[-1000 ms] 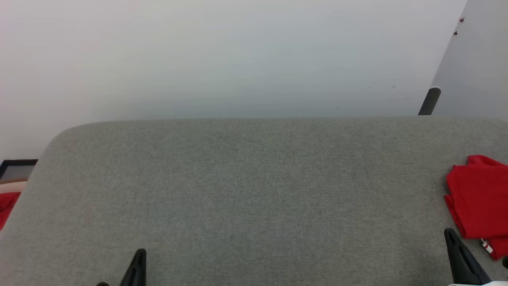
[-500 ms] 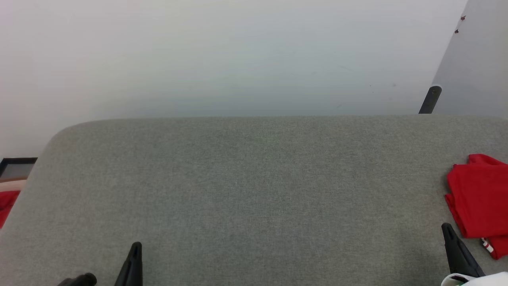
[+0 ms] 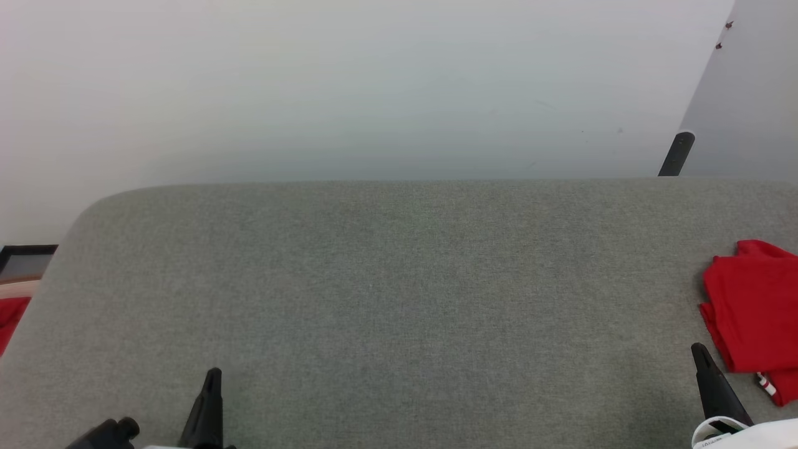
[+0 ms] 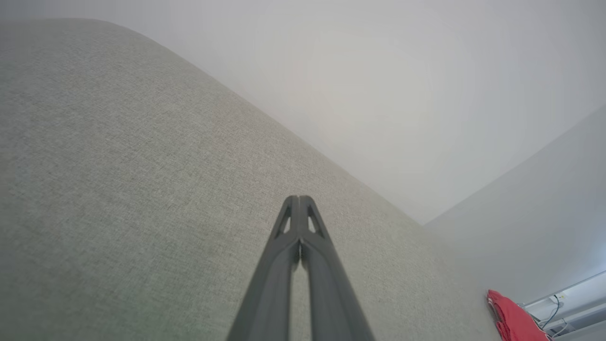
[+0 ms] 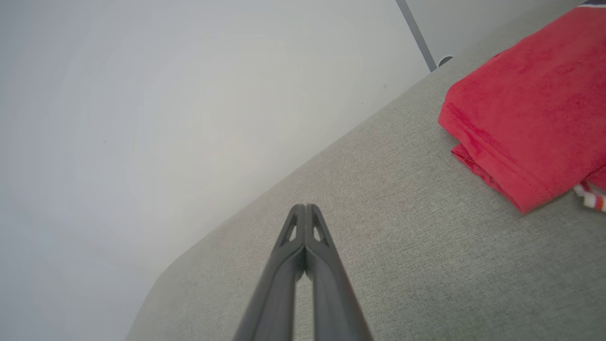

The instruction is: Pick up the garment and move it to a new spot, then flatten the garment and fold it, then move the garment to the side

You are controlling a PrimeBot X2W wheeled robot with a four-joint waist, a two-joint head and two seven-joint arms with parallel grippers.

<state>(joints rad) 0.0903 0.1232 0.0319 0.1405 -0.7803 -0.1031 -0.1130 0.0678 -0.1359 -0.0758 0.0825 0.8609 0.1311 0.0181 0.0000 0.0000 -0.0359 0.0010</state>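
The garment (image 3: 754, 308) lies folded in a red stack at the right edge of the grey fabric surface (image 3: 399, 293), a bit of red-and-white striped trim poking out below it. The right wrist view has the garment (image 5: 530, 104) at its upper right, apart from the fingers. My right gripper (image 3: 699, 352) stands shut and holding nothing just left of the garment's near corner, without touching it; its tips meet in the right wrist view (image 5: 305, 208). At the lower left, far from the garment, my left gripper (image 3: 213, 376) is shut and holds nothing (image 4: 299, 200). The left wrist view catches the garment (image 4: 513, 319) at its lower right.
A pale wall rises behind the grey surface. A dark table leg (image 3: 677, 154) stands at the back right beside a pale panel. Past the surface's left edge are a dark-framed object (image 3: 25, 260) and some red cloth (image 3: 9, 318). Cables (image 4: 554, 315) lie beyond the garment.
Both grippers have crept a little forward, up the head view. The camera has shifted slightly, so the surface's far edge sits a bit higher. The garment has not moved.
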